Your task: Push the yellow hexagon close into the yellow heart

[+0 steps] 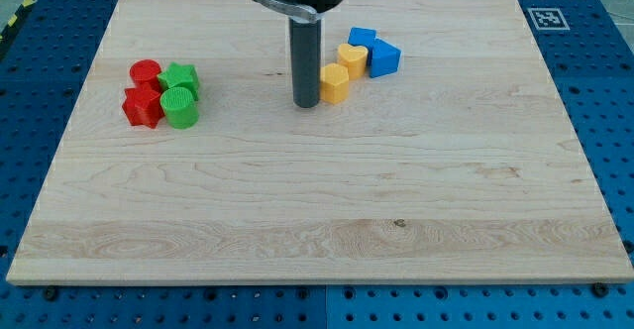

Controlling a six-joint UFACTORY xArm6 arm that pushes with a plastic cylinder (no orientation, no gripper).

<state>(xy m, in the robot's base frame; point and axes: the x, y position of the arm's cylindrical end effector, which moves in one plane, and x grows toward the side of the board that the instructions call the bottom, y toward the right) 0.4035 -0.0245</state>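
Observation:
The yellow hexagon (335, 82) sits near the top middle of the wooden board (317, 230). The yellow heart (352, 58) lies just up and to the right of it, touching or nearly touching. My tip (306, 104) stands right beside the hexagon, on its left side, touching or nearly touching it. The dark rod rises from there to the view's top.
Two blue blocks (374, 52) sit against the heart's right side. At the board's left is a cluster: a red cylinder (146, 72), a red star-like block (142, 106), a green star-like block (180, 76) and a green cylinder (179, 106).

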